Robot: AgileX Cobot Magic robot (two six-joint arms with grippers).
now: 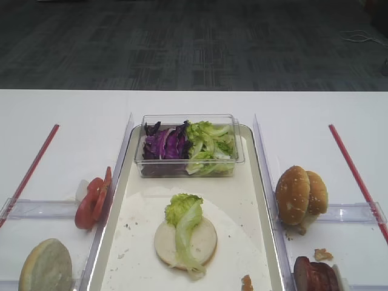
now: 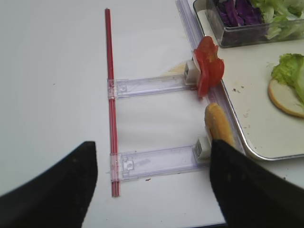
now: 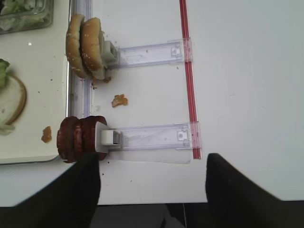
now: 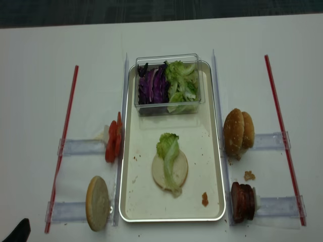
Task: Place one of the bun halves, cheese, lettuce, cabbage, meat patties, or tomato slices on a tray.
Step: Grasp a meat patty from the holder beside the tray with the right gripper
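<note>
— What's in the containers, nearest first?

— The tray [image 4: 214,151] holds a pale flat bun half [image 4: 169,170] with a lettuce leaf [image 4: 169,151] draped over it, and a small crumb [image 4: 205,198] sits near its front right corner. At the tray's far end stands a clear tub [image 4: 167,84], with purple cabbage [image 4: 153,85] in its left part and more lettuce on the right.

— And your grippers?

— My right gripper [image 3: 152,190] is spread wide with nothing in it, hanging high above the table. My left gripper [image 2: 154,185] is likewise wide apart and empty.

— What lies around the tray?

— On my right, the patties stand on edge against a clear plastic holder [image 3: 152,137] on the tabletop [image 4: 30,75]; beyond them two seeded bun halves [image 3: 85,46] stand against a second holder, with a scrap between. On my left, a bun half [image 2: 218,124] stands nearest and the tomato slices [image 2: 209,70] farther off, each against its own holder. A red strip [image 2: 110,95] runs along the outer ends of the holders on each side.
</note>
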